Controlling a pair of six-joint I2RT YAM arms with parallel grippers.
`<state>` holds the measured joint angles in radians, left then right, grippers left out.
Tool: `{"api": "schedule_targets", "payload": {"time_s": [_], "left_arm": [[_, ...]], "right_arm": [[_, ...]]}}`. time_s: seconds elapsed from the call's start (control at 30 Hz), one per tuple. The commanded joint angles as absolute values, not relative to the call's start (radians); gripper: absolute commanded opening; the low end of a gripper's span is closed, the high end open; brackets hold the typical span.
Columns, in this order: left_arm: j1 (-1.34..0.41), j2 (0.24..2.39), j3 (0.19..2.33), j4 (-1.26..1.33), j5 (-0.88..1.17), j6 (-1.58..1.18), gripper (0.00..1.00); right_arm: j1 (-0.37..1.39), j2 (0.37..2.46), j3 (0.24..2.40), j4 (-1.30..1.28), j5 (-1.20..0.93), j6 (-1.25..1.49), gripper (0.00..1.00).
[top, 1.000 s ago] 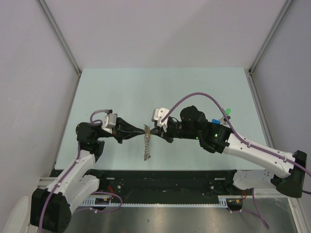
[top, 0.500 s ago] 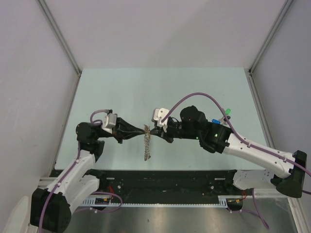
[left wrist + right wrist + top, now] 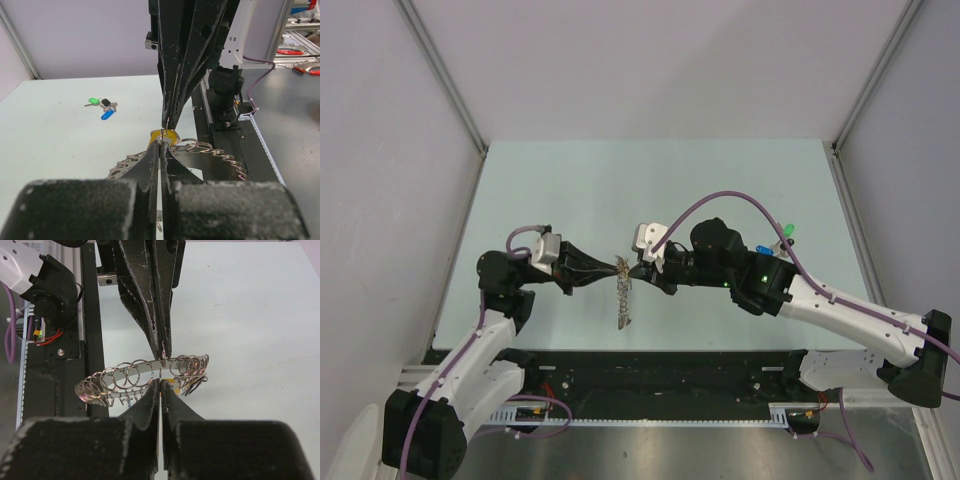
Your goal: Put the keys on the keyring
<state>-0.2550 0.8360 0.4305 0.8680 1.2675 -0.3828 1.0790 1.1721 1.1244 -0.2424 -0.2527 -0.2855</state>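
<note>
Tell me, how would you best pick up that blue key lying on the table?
Probably take the blue key by its plastic head, from straight above, with the fingers closing across its narrow width. It lies flat on the table, so there is no way under it from the side, and the head looks like its thickest part. The black key and green key lie close by.

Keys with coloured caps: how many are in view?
4. The green key, black key and blue key lie together on the table. The yellow key is at the keyring. More may be hidden.
</note>
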Motion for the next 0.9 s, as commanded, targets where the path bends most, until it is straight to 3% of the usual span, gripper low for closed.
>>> {"api": "schedule_targets", "payload": {"time_s": [0.0,0.87], "left_arm": [[-0.259,0.818,0.459,0.89,1.258,-0.364,0.0],[-0.261,0.841,0.454,0.96,1.285,-0.417,0.0]], "right_arm": [[1.085,1.158,1.169,-0.235,-0.264,-0.29,0.0],[1.085,1.164,1.169,-0.233,-0.275,-0.295,0.0]]}}
